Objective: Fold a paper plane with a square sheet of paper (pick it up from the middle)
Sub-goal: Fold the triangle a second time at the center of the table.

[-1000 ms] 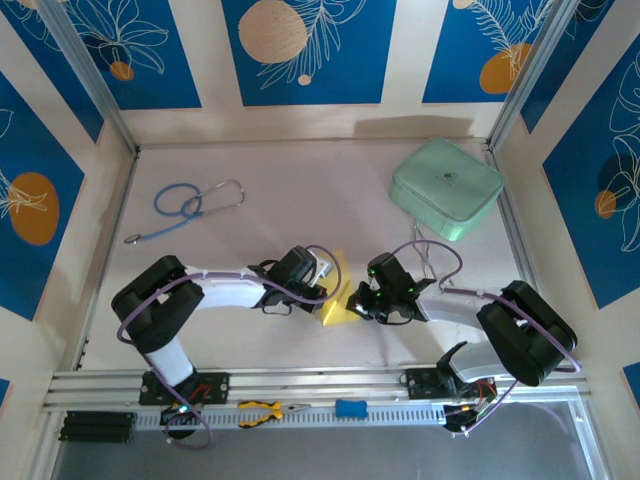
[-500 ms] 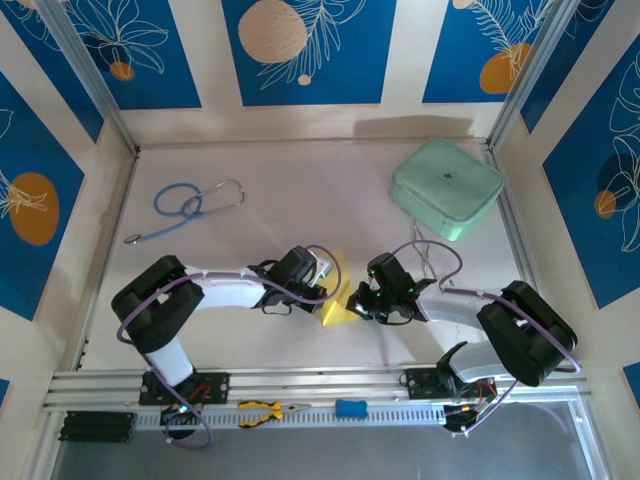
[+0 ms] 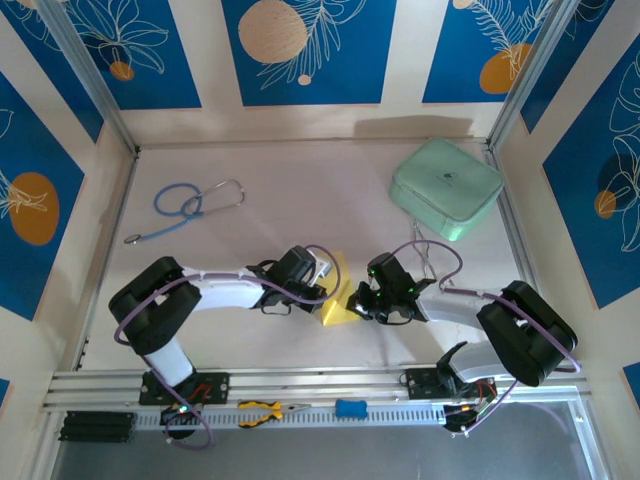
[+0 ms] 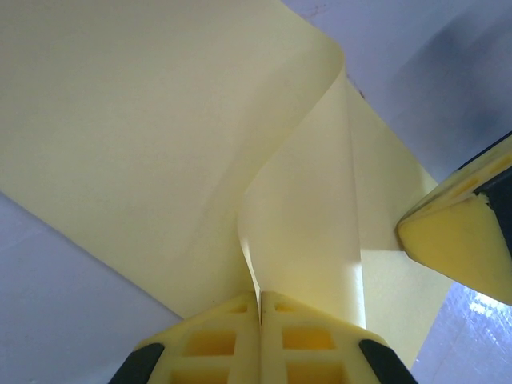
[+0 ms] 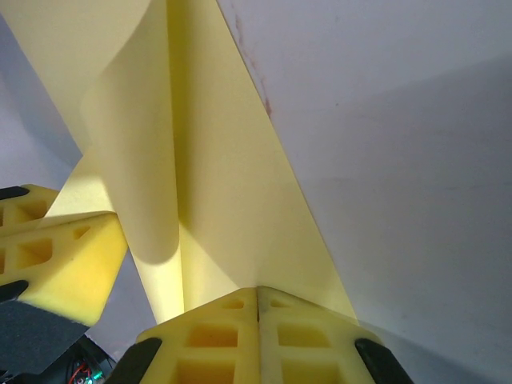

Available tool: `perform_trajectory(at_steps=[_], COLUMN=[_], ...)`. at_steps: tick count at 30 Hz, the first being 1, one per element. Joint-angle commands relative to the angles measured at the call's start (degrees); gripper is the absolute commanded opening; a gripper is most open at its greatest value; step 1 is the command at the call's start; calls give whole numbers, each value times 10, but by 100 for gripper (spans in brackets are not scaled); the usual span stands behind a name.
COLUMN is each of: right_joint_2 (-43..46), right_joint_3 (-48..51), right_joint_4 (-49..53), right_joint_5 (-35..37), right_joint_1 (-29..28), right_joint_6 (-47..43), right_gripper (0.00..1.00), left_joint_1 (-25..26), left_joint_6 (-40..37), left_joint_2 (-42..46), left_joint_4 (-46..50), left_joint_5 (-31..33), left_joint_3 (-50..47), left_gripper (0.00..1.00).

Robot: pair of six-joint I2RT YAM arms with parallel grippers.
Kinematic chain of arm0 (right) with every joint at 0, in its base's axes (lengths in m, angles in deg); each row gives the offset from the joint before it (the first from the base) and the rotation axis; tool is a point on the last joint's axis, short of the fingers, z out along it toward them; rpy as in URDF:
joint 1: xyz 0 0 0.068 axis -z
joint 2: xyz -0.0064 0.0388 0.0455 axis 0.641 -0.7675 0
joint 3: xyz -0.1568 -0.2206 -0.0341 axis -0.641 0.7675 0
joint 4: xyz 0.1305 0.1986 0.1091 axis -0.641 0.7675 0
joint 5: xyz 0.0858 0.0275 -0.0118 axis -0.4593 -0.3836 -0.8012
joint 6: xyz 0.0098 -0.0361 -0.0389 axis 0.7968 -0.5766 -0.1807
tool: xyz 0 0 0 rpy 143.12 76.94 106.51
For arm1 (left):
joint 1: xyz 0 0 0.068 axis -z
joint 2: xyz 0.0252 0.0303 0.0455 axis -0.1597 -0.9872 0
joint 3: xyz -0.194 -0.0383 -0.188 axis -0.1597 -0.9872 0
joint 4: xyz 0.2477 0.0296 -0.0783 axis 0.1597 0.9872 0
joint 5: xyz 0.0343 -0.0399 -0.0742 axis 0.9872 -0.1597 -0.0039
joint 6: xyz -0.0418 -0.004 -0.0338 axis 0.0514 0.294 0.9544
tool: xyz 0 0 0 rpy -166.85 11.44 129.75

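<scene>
Yellow paper (image 4: 160, 120) bows up: your left pincer (image 4: 260, 298) and right pincer (image 5: 258, 291) each clamp it, facing from opposite sides of its ridge.

Square sheet of paper (image 4: 144, 136) matt, smooth; table (image 5: 400, 160) matt.

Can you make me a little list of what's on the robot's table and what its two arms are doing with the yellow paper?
paper: thin pale-yellow square sheet of paper, bent and curled, not yet a plane
left jaws: shut on a fold of the sheet
right jaws: shut on the sheet too
far right: mint-green rounded case
far left: blue stethoscope
near rail: yellow-handled pliers
</scene>
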Motion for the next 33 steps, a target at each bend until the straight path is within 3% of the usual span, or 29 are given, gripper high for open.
perform_trajectory(at_steps=[1, 19, 25, 33], right_joint_2=[-4, 30, 68, 20], right_joint_3=[14, 9, 4, -19], right_joint_4=[55, 45, -9, -83], right_joint_5=[18, 21, -9, -41], right_joint_1=[-4, 2, 11, 4], right_joint_6=[6, 5, -1, 6], right_gripper=[0, 0, 0, 0], left_joint_1=[-6, -6, -6, -6], left_joint_6=[-1, 1, 2, 4], left_joint_2=[-14, -23, -15, -15], left_joint_4=[5, 18, 20, 19], left_joint_5=[-1, 3, 4, 3], left_joint_3=[6, 11, 7, 7], left_gripper=[0, 0, 0, 0])
